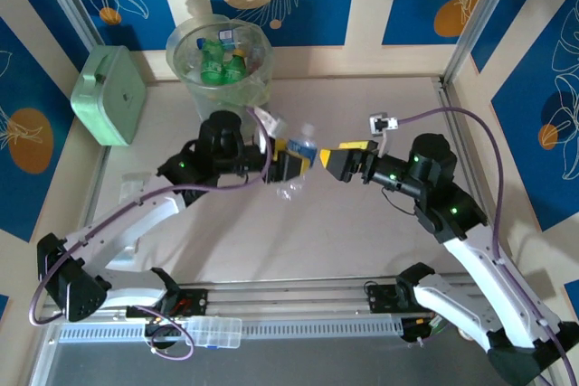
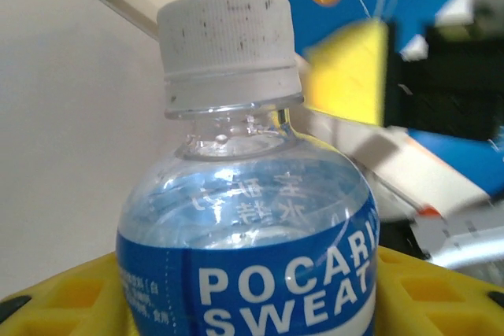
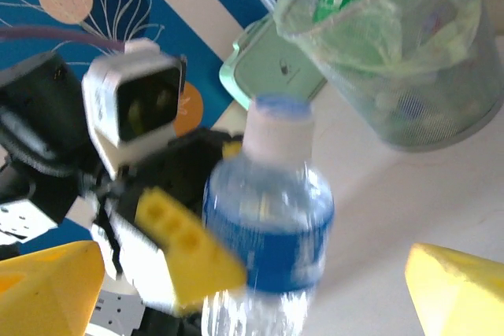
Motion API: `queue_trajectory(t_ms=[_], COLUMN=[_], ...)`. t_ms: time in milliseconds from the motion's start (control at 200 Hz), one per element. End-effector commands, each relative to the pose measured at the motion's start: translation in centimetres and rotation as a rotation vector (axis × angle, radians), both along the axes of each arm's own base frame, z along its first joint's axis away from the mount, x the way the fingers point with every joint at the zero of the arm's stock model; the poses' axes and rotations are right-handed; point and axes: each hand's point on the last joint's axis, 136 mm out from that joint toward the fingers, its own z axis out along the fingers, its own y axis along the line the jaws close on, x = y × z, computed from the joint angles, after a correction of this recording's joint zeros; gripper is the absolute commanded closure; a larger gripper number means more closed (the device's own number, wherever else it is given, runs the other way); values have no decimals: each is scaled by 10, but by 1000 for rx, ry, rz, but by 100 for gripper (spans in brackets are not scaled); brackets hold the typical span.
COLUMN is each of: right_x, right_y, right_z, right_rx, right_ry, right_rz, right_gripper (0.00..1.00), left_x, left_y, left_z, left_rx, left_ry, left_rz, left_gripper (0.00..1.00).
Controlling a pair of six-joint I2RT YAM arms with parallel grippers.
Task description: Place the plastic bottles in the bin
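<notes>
Plastic bottle gripped by left tool, right tool spread, arms angled inward

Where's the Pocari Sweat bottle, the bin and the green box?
Pocari Sweat bottle (image 2: 228,37): left wrist view, on its white cap.
Bin (image 1: 206,95): top external view, on its front wall.
Mint-green box (image 1: 109,97): top external view, on its top face.

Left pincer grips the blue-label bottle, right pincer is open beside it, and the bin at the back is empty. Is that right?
No. The bin is not empty: the top external view shows green bottles inside it. The rest holds: the left pincer grips the blue-label bottle and the right pincer is open beside it.
</notes>
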Motion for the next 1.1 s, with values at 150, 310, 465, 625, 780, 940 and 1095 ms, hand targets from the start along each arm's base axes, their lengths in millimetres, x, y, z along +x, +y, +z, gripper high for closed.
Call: queue_trajectory(t_ms=[150,310,465,625,780,940,1095], right_x=[6,8,7,7,7,9,11], right_y=[-22,-25,-23,-22,-23,-22,-19], right_z=[-19,-38,-47,-59,-71,-81,-88], right_rx=[-82,-104,-96,-103,-118,-117,-105], right_ry=[48,90,126,157,184,209,233], right_rz=[-106,-111,-96,-88,-93,-90,-84], right_gripper=[3,3,3,3,3,3,3], left_x=[123,177,225,271,297,317,328], left_y=[100,141,163,181,188,174,177], left_z=[49,78,93,88,68,44,19], left_rx=[169,147,131,110,79,74,111], left_ry=[-55,10,27,47,92,117,151], left_rz=[621,845,978,1055,1069,1023,1051], left_gripper=[100,100,100,100,97,91,85])
